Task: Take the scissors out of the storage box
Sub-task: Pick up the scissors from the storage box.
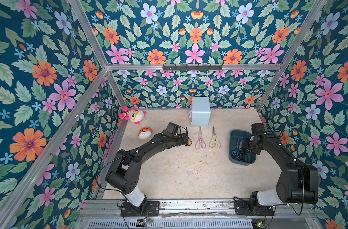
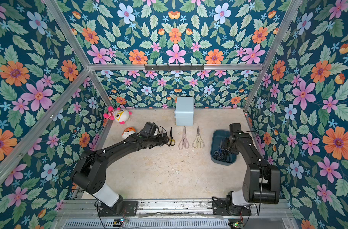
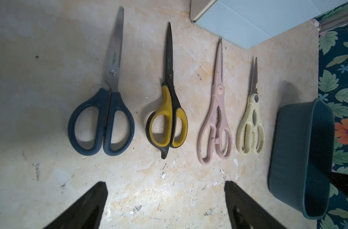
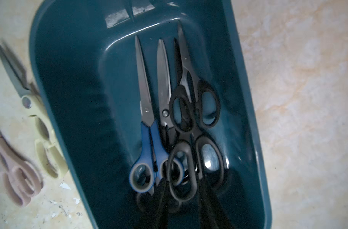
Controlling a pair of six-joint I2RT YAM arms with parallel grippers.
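Note:
The teal storage box (image 1: 235, 136) stands at the right and holds several scissors, black (image 4: 195, 107) and blue-handled (image 4: 149, 154). My right gripper (image 4: 182, 182) reaches down into the box. It is part open and empty above the handle loop of one pair of black scissors (image 4: 181, 158). Out on the table lie dark blue scissors (image 3: 101, 121), yellow-and-black scissors (image 3: 167, 119), pink shears (image 1: 200, 138) and cream shears (image 1: 214, 138), blades pointing to the back wall. My left gripper (image 3: 166, 184) hovers open and empty by the yellow-and-black handles.
A pale blue cube box (image 1: 200, 111) stands at the back middle, just behind the shears' tips. Two plush toys, one white-faced (image 1: 132, 116) and one orange (image 1: 144, 132), lie at the back left. A black hook rail (image 1: 192, 67) hangs on the back frame.

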